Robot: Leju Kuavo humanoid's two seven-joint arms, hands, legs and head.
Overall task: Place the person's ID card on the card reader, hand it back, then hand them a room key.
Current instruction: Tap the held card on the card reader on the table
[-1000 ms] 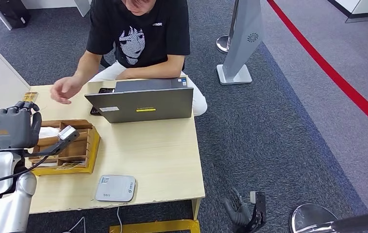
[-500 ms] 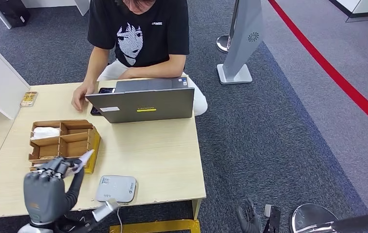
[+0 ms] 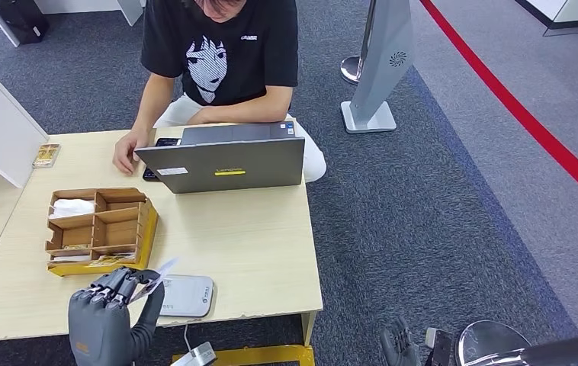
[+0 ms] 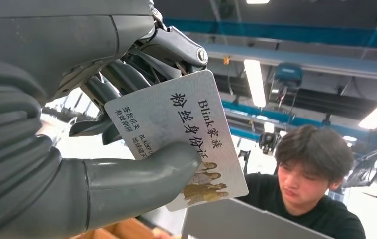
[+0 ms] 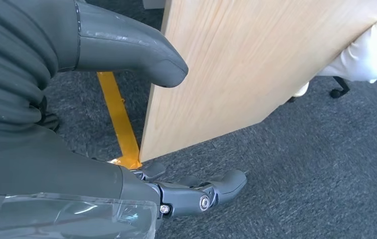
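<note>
My left hand is raised at the table's near edge, just left of the grey card reader. It pinches a white ID card between thumb and fingers; the card's corner pokes out over the reader's near-left part. In the left wrist view the ID card shows printed text and small figures, with my left hand clamped on it. My right hand hangs low beside the table, over the carpet, and my right hand holds nothing, fingers apart.
A person in a black T-shirt sits behind an open grey laptop, one hand on the table. A wooden compartment box stands left of centre. A small card lies far left. A grey stand is on the carpet.
My left hand has dropped from beside the wooden box to the table's near edge with the card, then shifted right toward the reader. The person's raised hand came down onto the table.
</note>
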